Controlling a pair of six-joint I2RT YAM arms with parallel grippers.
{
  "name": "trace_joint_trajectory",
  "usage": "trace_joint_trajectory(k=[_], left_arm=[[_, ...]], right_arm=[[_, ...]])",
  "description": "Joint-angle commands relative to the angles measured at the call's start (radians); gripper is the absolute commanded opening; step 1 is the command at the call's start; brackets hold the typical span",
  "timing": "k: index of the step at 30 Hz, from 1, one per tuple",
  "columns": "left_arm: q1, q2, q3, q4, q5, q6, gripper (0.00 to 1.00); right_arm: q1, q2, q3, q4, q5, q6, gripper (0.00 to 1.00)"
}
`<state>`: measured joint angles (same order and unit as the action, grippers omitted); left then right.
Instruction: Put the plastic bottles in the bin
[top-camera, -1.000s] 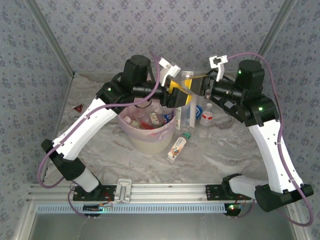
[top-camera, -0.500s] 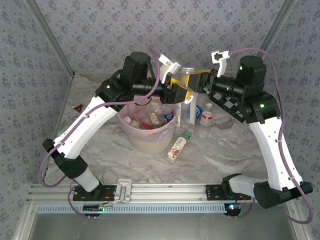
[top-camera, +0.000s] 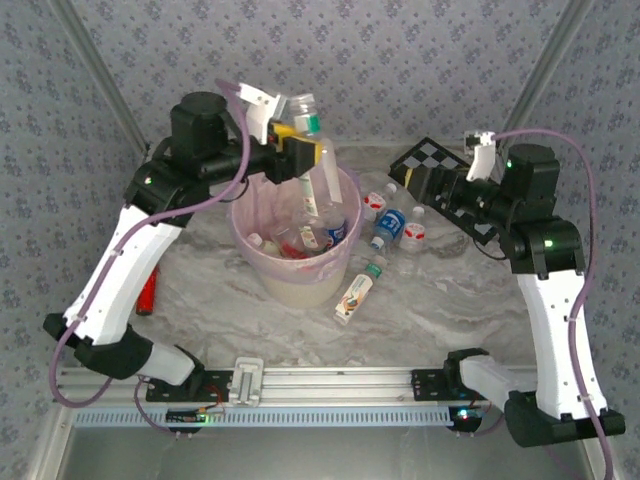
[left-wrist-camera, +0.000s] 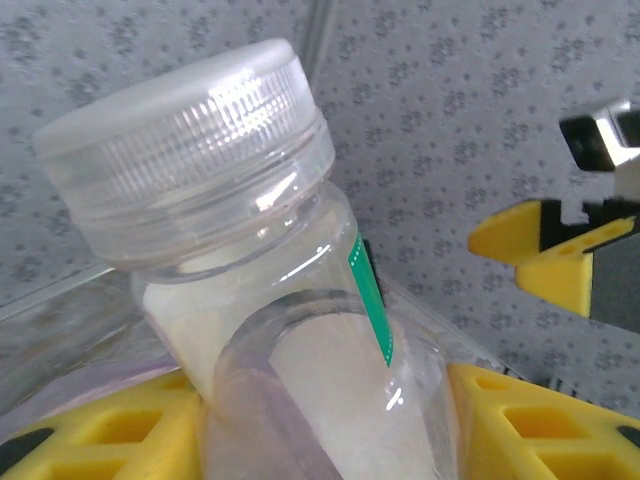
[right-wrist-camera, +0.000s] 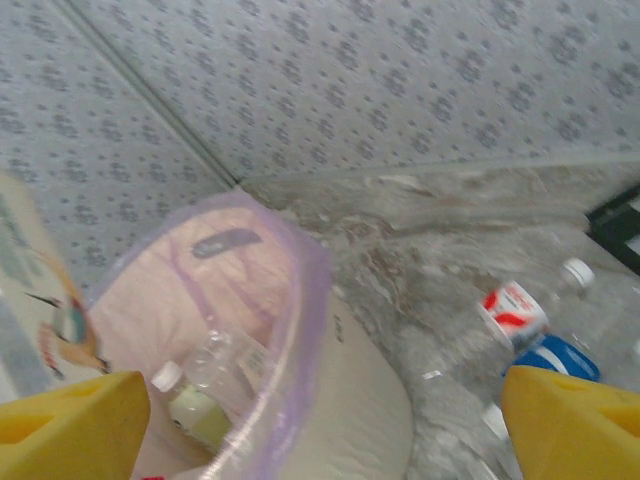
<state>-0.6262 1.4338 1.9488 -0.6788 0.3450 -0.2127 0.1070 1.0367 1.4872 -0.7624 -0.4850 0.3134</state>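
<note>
Bin (top-camera: 296, 283): cream bucket lined with a pink bag, standing on the marbled table (top-camera: 250, 330) between the two arms.
Around the bin: a chequered board (top-camera: 437, 158) lies to its right on the far side, partly covered by the right arm. A red item (top-camera: 149, 291) lies to its left, beside the left arm; its kind is unclear.
Left gripper (top-camera: 300, 152): raised above the bin's far rim, yellow pads clamped on the held bottle (left-wrist-camera: 260, 300).
Held bottle: clear, with a translucent ribbed cap and the edge of a green label. It is tilted, cap uppermost, and its lower body reaches down over the bin's mouth.
Right gripper (right-wrist-camera: 320, 425): to the right of the bin, fingers spread wide with nothing between them.
Loose bottles: three lie just right of the bin, one blue-labelled (top-camera: 388, 228) and two red-labelled (top-camera: 413, 232) (top-camera: 375, 203). An orange-white one with a green cap (top-camera: 357, 291) lies against the bin's near-right side.
Binned bottles (top-camera: 300, 240): several lie jumbled at the bottom; white caps, red and blue labels can be seen.
Hard to make out: the count inside the bin, since bag folds and overlap hide some. The held bottle's base is cut off in the left wrist view.
</note>
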Motion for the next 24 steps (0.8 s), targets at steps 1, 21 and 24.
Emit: trace_joint_trajectory(k=[1,21,24], left_arm=[[0.014,0.020,-0.019,-0.104,-0.069,0.017,0.02],[-0.050,0.153,-0.229,-0.234,-0.073,-0.001,0.10],[-0.061,0.163,-0.226,-0.249,-0.110,0.008,0.23]], right_arm=[[-0.033,-0.023,-0.043,-0.052,0.014,-0.019,0.92],[-0.073,-0.028,-0.156,-0.105,0.056,-0.014,0.92],[-0.074,-0.023,-0.172,-0.109,0.057,-0.011,0.92]])
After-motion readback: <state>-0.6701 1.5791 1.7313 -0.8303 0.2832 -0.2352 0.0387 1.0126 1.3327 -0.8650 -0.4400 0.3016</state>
